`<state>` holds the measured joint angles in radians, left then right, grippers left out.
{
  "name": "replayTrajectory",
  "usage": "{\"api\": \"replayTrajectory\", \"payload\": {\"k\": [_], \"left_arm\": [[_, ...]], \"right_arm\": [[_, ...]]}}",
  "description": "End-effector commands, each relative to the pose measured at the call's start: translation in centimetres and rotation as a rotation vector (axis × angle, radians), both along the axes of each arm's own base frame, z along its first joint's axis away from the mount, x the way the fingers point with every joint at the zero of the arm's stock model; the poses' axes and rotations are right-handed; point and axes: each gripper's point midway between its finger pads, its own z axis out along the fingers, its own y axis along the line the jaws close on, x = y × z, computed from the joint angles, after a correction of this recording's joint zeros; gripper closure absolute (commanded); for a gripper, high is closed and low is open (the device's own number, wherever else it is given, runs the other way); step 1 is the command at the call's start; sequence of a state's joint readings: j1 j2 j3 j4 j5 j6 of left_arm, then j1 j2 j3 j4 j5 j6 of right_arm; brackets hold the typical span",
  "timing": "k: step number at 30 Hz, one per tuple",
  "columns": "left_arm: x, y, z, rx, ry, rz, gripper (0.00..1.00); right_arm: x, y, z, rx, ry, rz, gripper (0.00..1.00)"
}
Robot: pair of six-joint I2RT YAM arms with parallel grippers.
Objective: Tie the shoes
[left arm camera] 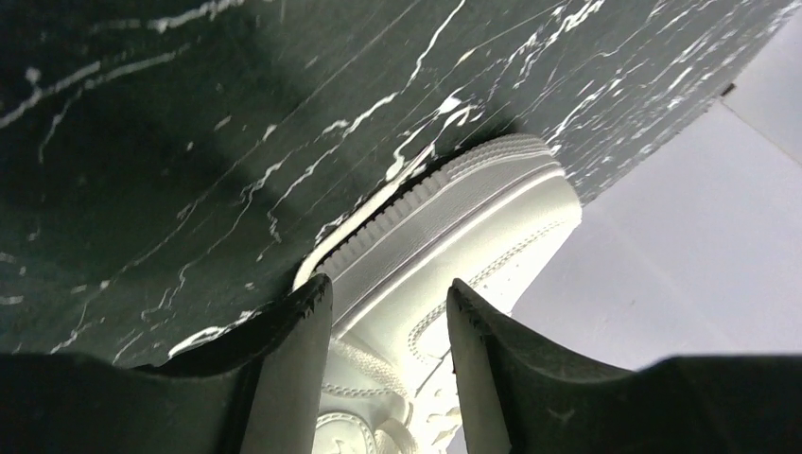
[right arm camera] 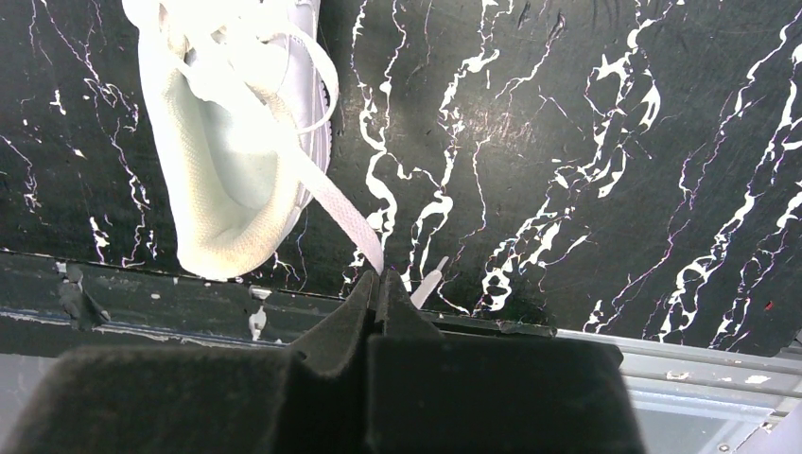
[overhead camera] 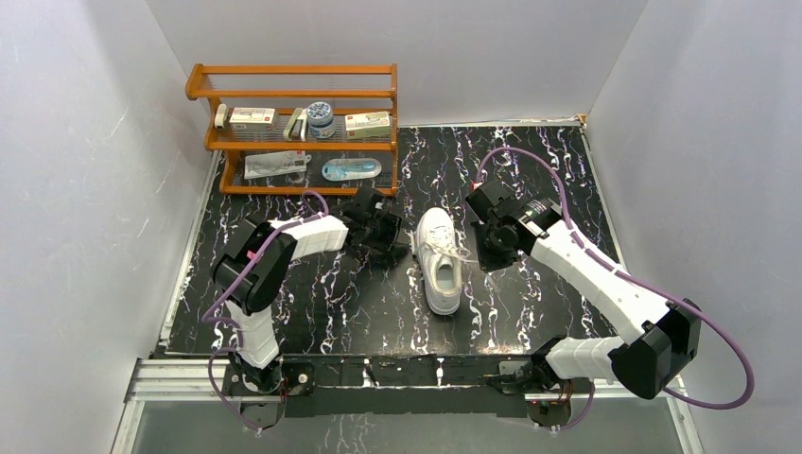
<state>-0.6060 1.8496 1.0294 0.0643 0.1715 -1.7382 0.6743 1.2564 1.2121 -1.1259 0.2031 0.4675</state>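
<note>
A white low-top sneaker [overhead camera: 440,259] lies on the black marble table, its toe towards the table's back edge. My left gripper [overhead camera: 392,248] sits just left of the shoe, jaws open; in the left wrist view [left arm camera: 388,298] the shoe's side and sole [left arm camera: 444,218] fill the gap between the fingers. My right gripper [overhead camera: 482,253] sits just right of the shoe and is shut on a white lace [right arm camera: 345,222] that runs taut from the shoe's opening [right arm camera: 227,142] to the fingertips; the lace's tip [right arm camera: 427,281] sticks out beside them.
An orange wooden rack [overhead camera: 298,128] with small boxes, a jar and packets stands at the table's back left. White walls enclose the table on three sides. A metal rail [overhead camera: 407,378] runs along the near edge.
</note>
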Motion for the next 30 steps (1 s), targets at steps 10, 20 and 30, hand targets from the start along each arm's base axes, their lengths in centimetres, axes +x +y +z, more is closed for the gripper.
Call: {"api": "replayTrajectory", "payload": {"k": [10, 20, 30], "left_arm": [[-3.8, -0.9, -0.6, 0.07, 0.19, -0.02, 0.59], [-2.5, -2.6, -1.2, -0.007, 0.184, 0.042, 0.7], [-3.4, 0.3, 1.1, 0.026, 0.13, 0.178, 1.0]], "right_arm": [[1.3, 0.5, 1.1, 0.028, -0.061, -0.002, 1.0], [1.4, 0.6, 1.3, 0.029, -0.065, -0.001, 1.0], [1.2, -0.8, 1.5, -0.023, -0.073, -0.067, 1.0]]}}
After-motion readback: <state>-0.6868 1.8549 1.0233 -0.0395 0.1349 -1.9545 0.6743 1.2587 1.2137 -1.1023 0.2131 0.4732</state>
